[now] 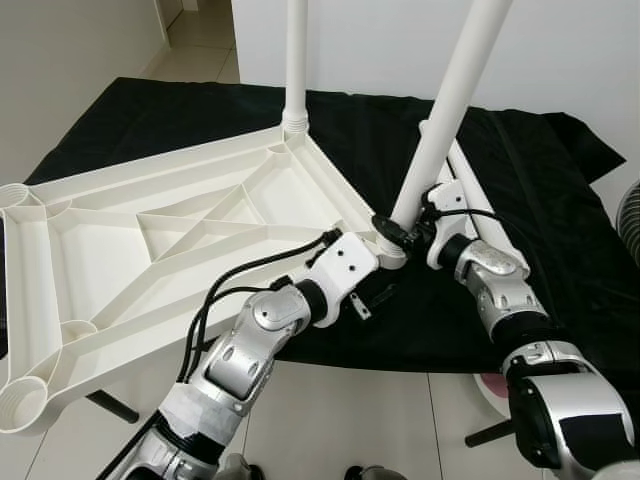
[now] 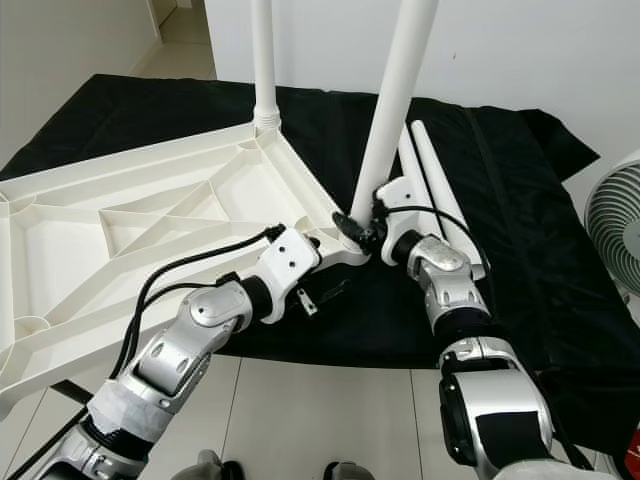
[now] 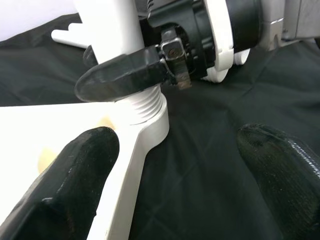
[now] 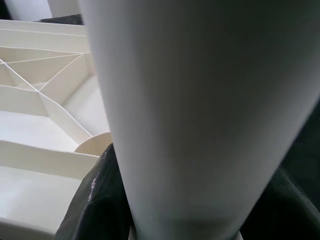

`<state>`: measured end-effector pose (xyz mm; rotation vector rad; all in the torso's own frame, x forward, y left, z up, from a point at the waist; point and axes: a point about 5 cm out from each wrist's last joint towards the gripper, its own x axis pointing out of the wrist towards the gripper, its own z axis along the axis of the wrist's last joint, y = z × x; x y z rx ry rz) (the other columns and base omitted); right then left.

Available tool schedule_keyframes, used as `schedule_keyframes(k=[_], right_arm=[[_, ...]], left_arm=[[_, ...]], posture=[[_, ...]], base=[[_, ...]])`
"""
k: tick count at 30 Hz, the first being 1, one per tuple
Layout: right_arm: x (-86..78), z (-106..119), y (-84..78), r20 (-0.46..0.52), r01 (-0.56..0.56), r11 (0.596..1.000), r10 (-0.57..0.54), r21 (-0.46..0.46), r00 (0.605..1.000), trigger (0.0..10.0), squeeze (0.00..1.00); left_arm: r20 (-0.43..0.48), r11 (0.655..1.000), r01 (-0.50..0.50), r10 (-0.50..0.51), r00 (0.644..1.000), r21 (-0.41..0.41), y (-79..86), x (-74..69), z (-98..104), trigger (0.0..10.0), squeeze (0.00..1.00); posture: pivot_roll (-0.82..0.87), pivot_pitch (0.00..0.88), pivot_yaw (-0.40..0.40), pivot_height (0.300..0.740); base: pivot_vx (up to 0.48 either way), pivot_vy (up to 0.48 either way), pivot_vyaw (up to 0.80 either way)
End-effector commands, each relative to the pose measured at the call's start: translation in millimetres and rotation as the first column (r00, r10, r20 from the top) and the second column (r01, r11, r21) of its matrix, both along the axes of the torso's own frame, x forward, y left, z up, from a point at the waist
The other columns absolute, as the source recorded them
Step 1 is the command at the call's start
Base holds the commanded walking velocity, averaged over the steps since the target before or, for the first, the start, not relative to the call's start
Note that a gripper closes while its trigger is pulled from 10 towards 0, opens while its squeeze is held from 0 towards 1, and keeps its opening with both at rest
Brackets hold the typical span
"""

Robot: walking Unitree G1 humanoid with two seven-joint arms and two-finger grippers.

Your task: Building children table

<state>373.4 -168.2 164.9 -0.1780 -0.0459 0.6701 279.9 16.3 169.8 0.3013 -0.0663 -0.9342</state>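
The white ribbed tabletop point(image 1: 150, 235) lies upside down on a black cloth point(image 1: 560, 230). One white leg point(image 1: 295, 60) stands upright in its far corner. A second leg point(image 1: 452, 95) leans tilted over the near right corner socket point(image 3: 146, 107), its threaded end at the socket. My right gripper point(image 1: 393, 230) is shut on this leg just above its base; one of its fingers point(image 3: 125, 76) wraps the leg. My left gripper point(image 3: 175, 170) is open at that same corner of the tabletop, with one finger point(image 3: 75, 190) over the tabletop and the other over the cloth.
Two spare white legs point(image 1: 472, 205) lie side by side on the cloth behind my right arm. A fan point(image 2: 615, 235) stands at the right edge. The near end of the tabletop overhangs pale floor tiles point(image 1: 370, 420).
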Motion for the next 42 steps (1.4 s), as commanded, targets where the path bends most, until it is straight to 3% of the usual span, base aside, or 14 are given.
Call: schedule_keyframes(k=[1,3,4,14,20,24,27,31,32,33,35,42], right_arm=[[-3.2,-13,0.3,-0.057,0.004,1.0,-0.004,0.006,0.998,0.0,0.0],[-3.1,-14,1.2,-0.055,0.025,0.999,-0.024,0.02,0.998,0.0,0.0],[-2.9,-15,1.7,-0.055,0.041,0.999,-0.039,0.028,0.998,10.0,0.0],[-6.4,-23,9.1,-0.061,0.193,0.973,-0.186,0.126,0.981,10.0,0.0],[-9.6,-29,13.4,-0.103,0.378,0.903,-0.365,0.201,0.925,10.0,0.0],[-14.6,-28,24.8,-0.115,0.537,0.812,-0.525,0.229,0.843,10.0,0.0],[-16.7,-27,27.9,-0.111,0.565,0.792,-0.555,0.23,0.824,10.0,0.0],[-25.5,-26,46.5,-0.107,0.606,0.757,-0.6,0.244,0.793,10.0,0.0],[-28.5,-25,49.0,-0.098,0.646,0.725,-0.643,0.239,0.759,10.0,0.0],[-28.5,-25,49.0,-0.098,0.646,0.725,-0.643,0.239,0.759,10.0,0.0],[-31.8,-25,51.8,-0.109,0.686,0.689,-0.683,0.233,0.722,10.0,0.0],[-37.3,-24,61.1,-0.143,0.708,0.659,-0.698,0.253,0.702,10.0,0.0]], left_arm=[[-0.007,1.0,-0.001,0.001,1.0,0.015,-2.5,0.0,-5,10.0,0.0],[-0.008,1.0,-0.002,0.002,1.0,0.011,-3.4,0.4,-5,10.0,0.0],[-0.008,1.0,-0.002,0.002,1.0,0.01,-4.1,0.7,-5,10.0,0.0],[-0.008,1.0,-0.002,0.002,1.0,-0.001,-6.5,2.2,-6,10.0,0.0],[-0.006,1.0,-0.006,0.006,1.0,-0.002,-3.4,3.8,-5,10.0,0.0],[-0.005,1.0,-0.009,0.009,1.0,-0.003,-2.3,4.7,-6,10.0,0.0],[-0.006,1.0,-0.009,0.009,1.0,-0.003,-2.4,4.5,-6,10.0,0.0],[-0.007,1.0,-0.006,0.006,1.0,-0.002,-2.5,4.0,-7,10.0,0.0],[-0.007,1.0,-0.006,0.006,1.0,-0.002,-2.5,4.0,-8,10.0,0.0],[-0.007,1.0,-0.006,0.006,1.0,-0.002,-2.5,4.0,-8,10.0,0.0],[-0.007,1.0,-0.008,0.008,1.0,-0.002,-2.1,4.4,-8,10.0,0.0],[-0.009,1.0,-0.015,0.015,1.0,-0.002,0.4,4.0,-9,10.0,0.0]], posture=[[-0.1,0.074,0.005,0.74],[-0.1,0.075,-0.003,0.74],[-0.1,0.075,-0.003,0.74],[-0.11,0.068,-0.01,0.74],[-0.12,0.063,-0.004,0.74],[-0.12,0.056,-0.002,0.74],[-0.13,0.053,-0.001,0.74],[-0.13,0.047,-0.001,0.74],[-0.13,0.043,-0.003,0.74],[-0.13,0.043,-0.003,0.74],[-0.13,0.043,-0.003,0.74],[-0.12,0.032,-0.004,0.74]], base=[[0.0,0.0,0.0],[0.0,0.0,0.0],[0.0,0.0,0.0],[0.0,0.0,0.0],[0.0,0.0,0.0],[0.0,0.0,0.0],[0.0,0.0,0.0],[0.0,0.0,0.0],[0.0,0.0,0.0],[0.0,0.0,0.0],[0.0,0.0,0.0],[0.0,0.0,0.0]])
